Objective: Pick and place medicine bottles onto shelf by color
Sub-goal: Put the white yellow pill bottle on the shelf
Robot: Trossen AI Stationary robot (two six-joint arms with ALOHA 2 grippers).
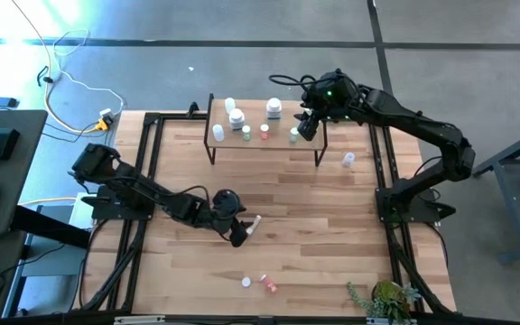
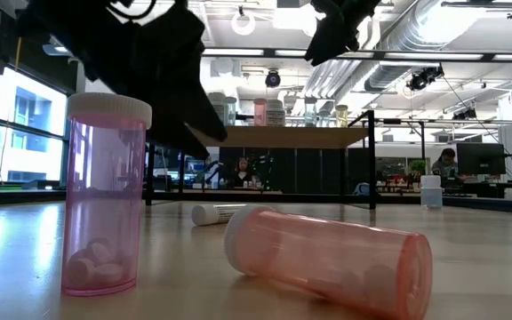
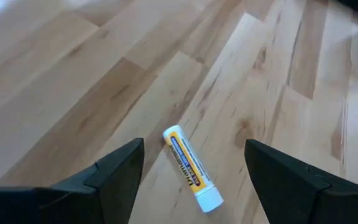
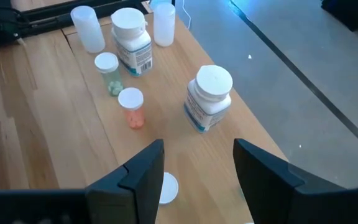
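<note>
The left gripper hangs over the middle of the table with its two fingers spread wide. Nothing is in it. A small tube-like bottle with a yellow label and a white cap lies on its side on the wood, right under the gripper and between the two fingers. It lies slanted, so its ends do not point straight ahead.

To do this step well, the gripper should go straight down so one finger lands on each long side of the bottle. It may need a small turn first, so the fingers squeeze across the thin part and not the ends. A round bottle on its side can roll, so the squeeze should be slow and near the middle.

The right gripper hovers over the shelf at the far side, fingers apart and empty. A green bottle with a white cap stands just below it, between its fingers. Ahead of it on the shelf stand a pink bottle, a pale green one, two big white ones and two clear ones.
</note>
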